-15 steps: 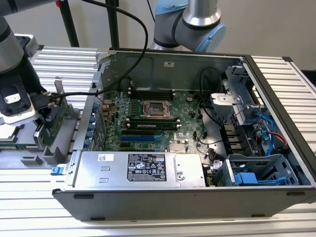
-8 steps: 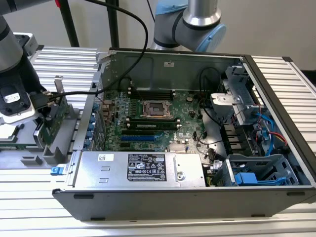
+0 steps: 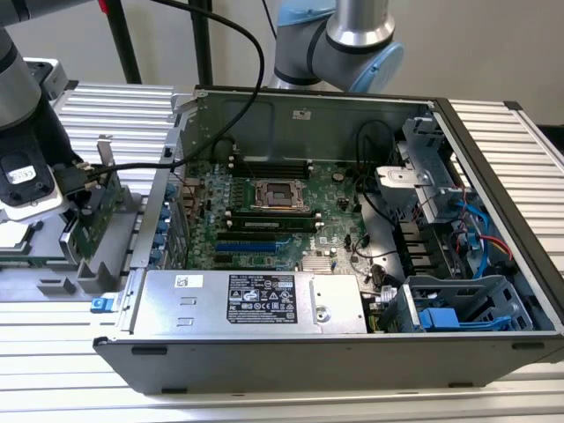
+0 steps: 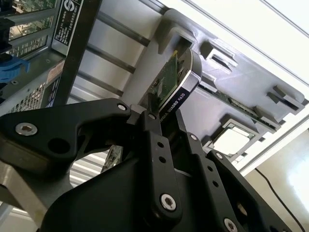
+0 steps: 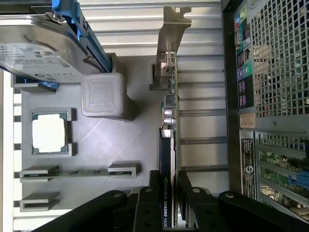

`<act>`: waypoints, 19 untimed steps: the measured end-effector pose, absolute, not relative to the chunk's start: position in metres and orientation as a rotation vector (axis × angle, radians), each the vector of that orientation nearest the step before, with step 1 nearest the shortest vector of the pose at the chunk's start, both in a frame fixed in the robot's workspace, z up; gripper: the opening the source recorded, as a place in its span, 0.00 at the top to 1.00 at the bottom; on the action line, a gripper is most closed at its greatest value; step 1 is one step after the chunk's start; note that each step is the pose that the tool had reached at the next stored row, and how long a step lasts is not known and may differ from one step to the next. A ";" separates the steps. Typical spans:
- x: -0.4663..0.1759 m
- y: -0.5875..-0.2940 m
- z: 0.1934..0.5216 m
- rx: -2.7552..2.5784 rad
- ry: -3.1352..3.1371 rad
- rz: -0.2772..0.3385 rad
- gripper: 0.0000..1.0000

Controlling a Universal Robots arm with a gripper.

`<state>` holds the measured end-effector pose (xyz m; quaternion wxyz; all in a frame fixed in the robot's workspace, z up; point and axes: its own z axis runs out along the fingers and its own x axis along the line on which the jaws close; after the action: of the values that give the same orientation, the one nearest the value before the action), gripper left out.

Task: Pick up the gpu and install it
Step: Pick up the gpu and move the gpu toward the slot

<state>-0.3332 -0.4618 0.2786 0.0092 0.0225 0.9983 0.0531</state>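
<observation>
Closest in, both wrist views have the gripper (image 5: 168,184) (image 4: 161,115) closed on the gpu (image 5: 167,152) (image 4: 176,81). There's 1 finger on the black shroud face and 1 on the board face, pinching along the top edge.

The card stands on edge in the grey tray (image 5: 120,140), off the exterior view's left of the case (image 3: 308,361). Its silver bracket (image 5: 172,29) is at the end away from the fingers. Hard to say from these angles whether the bottom edge has left its tray slot, so I'd call this the pick-up step, early in the job.

To do it well, I reckon the pull needs to go straight along the card's own plane with no twist. That bracket end hangs well out from the grip and will want to lever the card. Squeeze firmly but not hard, since the shroud looks like plastic.

Beside it in the tray are a CPU chip (image 5: 48,134) and a memory stick (image 5: 79,171), so don't swing sideways.

Further off, the motherboard (image 3: 264,181) lies flat in the open case, with the expansion slots (image 3: 251,247) bare.
</observation>
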 end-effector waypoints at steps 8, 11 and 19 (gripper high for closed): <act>-0.333 -0.462 0.279 0.070 3.118 0.168 1.00; -0.333 -0.463 0.281 0.070 3.120 0.177 1.00; -0.333 -0.464 0.297 0.072 3.132 0.197 1.00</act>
<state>-0.3331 -0.4635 0.2965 0.0011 0.0231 0.9978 0.0626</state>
